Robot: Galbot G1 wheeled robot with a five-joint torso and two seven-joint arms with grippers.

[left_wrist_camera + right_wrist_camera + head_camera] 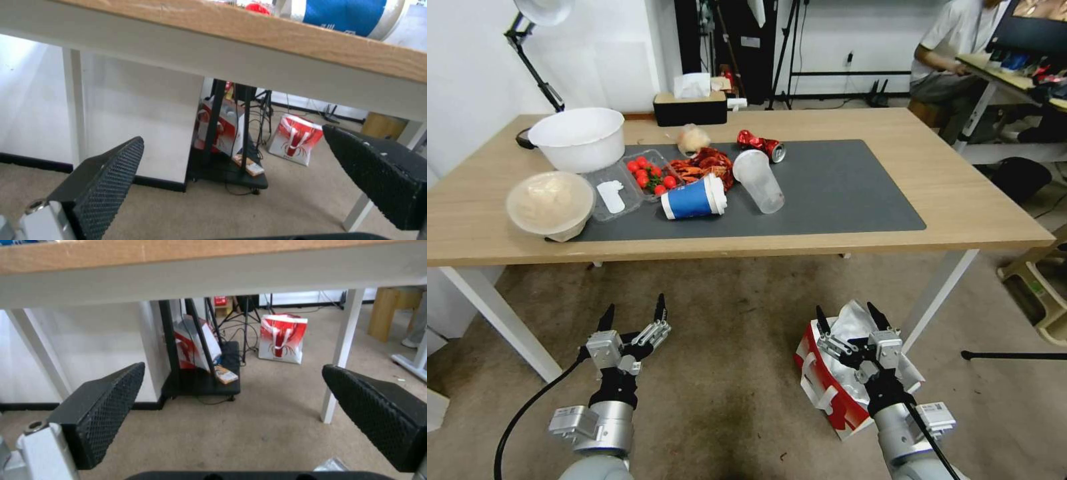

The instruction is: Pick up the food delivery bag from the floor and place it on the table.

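Jaws standing wide apart on both sides, gripping nothing. Right gripper (852, 315) hovering directly over the food delivery bag (834, 380), fingertips pointing toward 12 o'clock at the table edge, not touching the foil. Left gripper (633, 315) hanging over bare carpet at 9 o'clock of the bag, well apart from it, also pointing toward 12.

Bag sitting on the floor (727, 400), tilted, silver lining crumpled and showing at the open top, white strap handle hanging on its red side. Lying just at 7 o'clock of the table's near right white leg (937, 293).

Table (974, 207) spreading at 12 o'clock of both grippers, dark mat (854, 187) on it. Sitting on the mat: blue paper cup (694, 198) lying on its side, clear plastic cup (758, 180) tipped over beside it at 3 o'clock, crushed red can (760, 145) behind. At 9 o'clock of the cups: tomato tray (650, 175), white bowl (578, 138), lidded container (550, 205). Tissue box (690, 107) at the far edge.
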